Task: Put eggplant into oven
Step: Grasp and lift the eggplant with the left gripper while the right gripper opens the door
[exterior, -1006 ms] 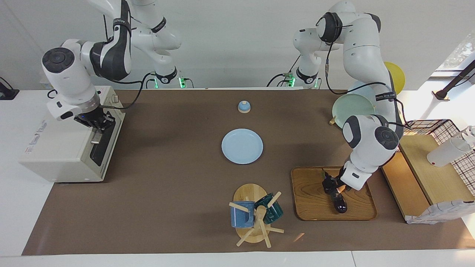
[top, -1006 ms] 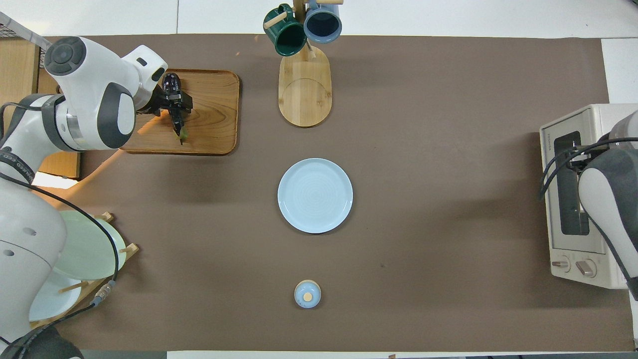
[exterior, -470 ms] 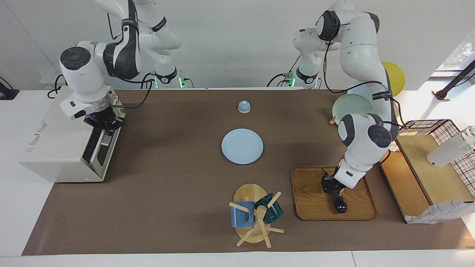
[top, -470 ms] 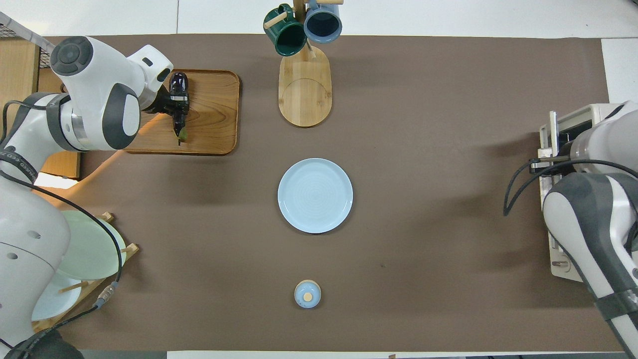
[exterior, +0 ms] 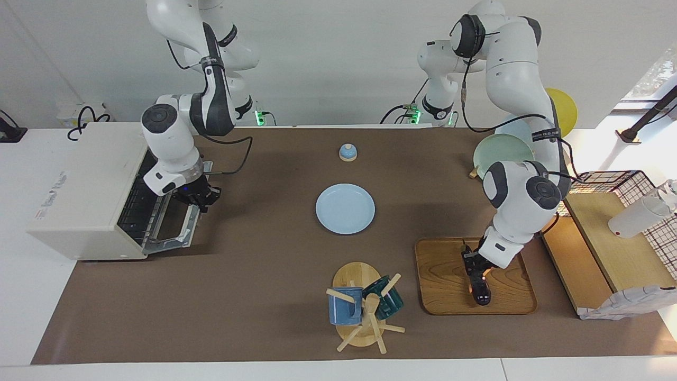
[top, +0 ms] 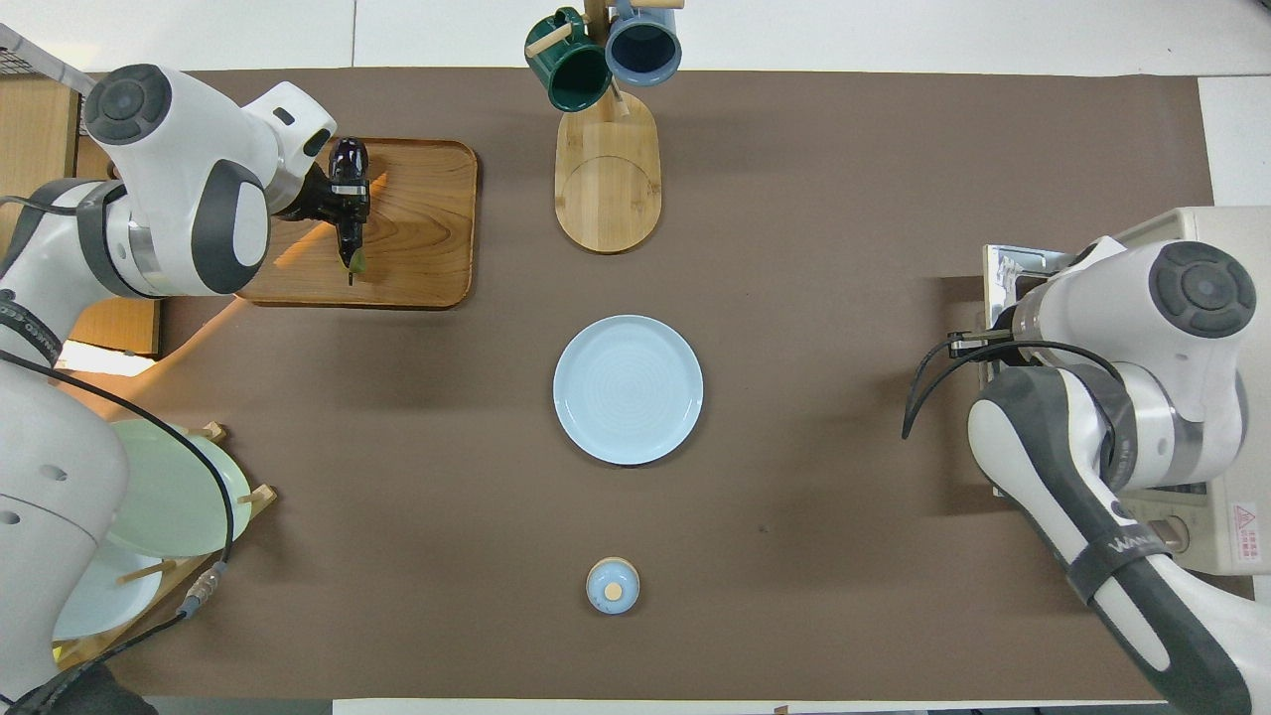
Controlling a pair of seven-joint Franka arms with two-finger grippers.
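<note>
The dark purple eggplant (exterior: 481, 290) lies on a wooden tray (exterior: 444, 286) toward the left arm's end of the table. My left gripper (exterior: 474, 267) is down on the tray and shut around the eggplant's middle; the overhead view shows the gripper (top: 345, 204) across the eggplant (top: 348, 159). The cream-white oven (exterior: 79, 196) stands at the right arm's end, with its glass door (exterior: 174, 233) dropped open and the wire rack (exterior: 140, 206) showing. My right gripper (exterior: 198, 201) is at the door's outer edge, shut. In the overhead view the right arm hides only part of that hand.
A light blue plate (exterior: 345, 208) lies mid-table, with a small blue knobbed lid (exterior: 347, 152) nearer to the robots. A mug stand (exterior: 362, 312) holds two mugs beside the tray. A dish rack with plates (exterior: 502, 151) and a wooden shelf (exterior: 608, 248) are at the left arm's end.
My right gripper has pulled the oven door from closed down to open. My left gripper has closed on the eggplant and turned it slightly on the tray.
</note>
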